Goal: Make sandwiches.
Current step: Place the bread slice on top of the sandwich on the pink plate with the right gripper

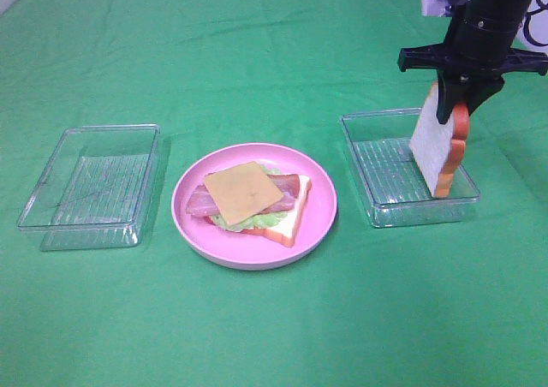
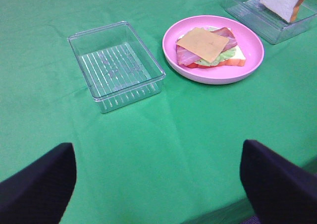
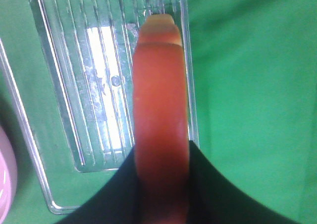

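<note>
A half-built sandwich [image 1: 253, 200] lies on the round pink plate [image 1: 321, 220]: a white bread slice with orange crust, green lettuce, bacon strips and a yellow cheese slice [image 1: 242, 187] on top. It also shows in the left wrist view [image 2: 210, 48]. My right gripper [image 1: 456, 96] is shut on a second bread slice [image 1: 437, 145] and holds it on edge, hanging over the right clear tray [image 1: 377, 216]; the right wrist view shows its orange crust [image 3: 161, 120] between the jaws. My left gripper [image 2: 158, 184] is open and empty, well short of the plate.
An empty clear tray [image 1: 51, 220] stands left of the plate, also seen in the left wrist view [image 2: 148, 83]. A green cloth [image 1: 257, 62] covers the table. The right tray [image 3: 59, 135] holds nothing under the lifted slice.
</note>
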`<action>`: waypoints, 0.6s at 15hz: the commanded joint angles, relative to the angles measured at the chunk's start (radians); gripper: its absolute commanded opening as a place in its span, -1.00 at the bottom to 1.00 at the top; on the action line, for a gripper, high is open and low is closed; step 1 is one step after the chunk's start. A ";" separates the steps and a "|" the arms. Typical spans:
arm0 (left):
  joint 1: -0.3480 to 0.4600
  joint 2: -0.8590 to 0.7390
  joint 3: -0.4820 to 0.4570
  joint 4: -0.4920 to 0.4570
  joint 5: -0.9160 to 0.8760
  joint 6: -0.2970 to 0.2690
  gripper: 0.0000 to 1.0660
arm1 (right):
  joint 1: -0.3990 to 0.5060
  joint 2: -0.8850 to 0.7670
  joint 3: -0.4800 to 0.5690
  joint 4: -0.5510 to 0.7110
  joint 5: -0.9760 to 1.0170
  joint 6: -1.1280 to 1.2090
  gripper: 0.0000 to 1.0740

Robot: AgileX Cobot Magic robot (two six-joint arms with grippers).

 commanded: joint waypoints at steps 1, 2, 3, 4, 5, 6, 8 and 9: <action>-0.001 -0.009 0.002 -0.007 -0.010 0.000 0.59 | -0.002 -0.065 -0.005 0.031 0.038 -0.018 -1.00; -0.001 -0.009 0.002 -0.007 -0.010 0.000 0.59 | -0.002 -0.100 -0.005 0.076 0.042 -0.034 -1.00; -0.001 -0.009 0.002 -0.007 -0.010 0.000 0.59 | -0.002 -0.135 -0.004 0.139 0.049 -0.062 -1.00; -0.001 -0.009 0.002 -0.007 -0.010 0.000 0.59 | 0.000 -0.161 -0.003 0.195 0.055 -0.084 -1.00; -0.001 -0.009 0.002 -0.007 -0.010 0.000 0.59 | 0.000 -0.179 0.010 0.239 0.054 -0.098 -1.00; -0.001 -0.009 0.002 -0.007 -0.010 0.000 0.59 | 0.000 -0.201 0.042 0.299 0.041 -0.105 -1.00; -0.001 -0.009 0.002 -0.007 -0.010 0.000 0.59 | 0.002 -0.243 0.146 0.436 -0.022 -0.141 -1.00; -0.001 -0.009 0.002 -0.007 -0.010 0.000 0.59 | 0.003 -0.262 0.242 0.592 -0.082 -0.217 -1.00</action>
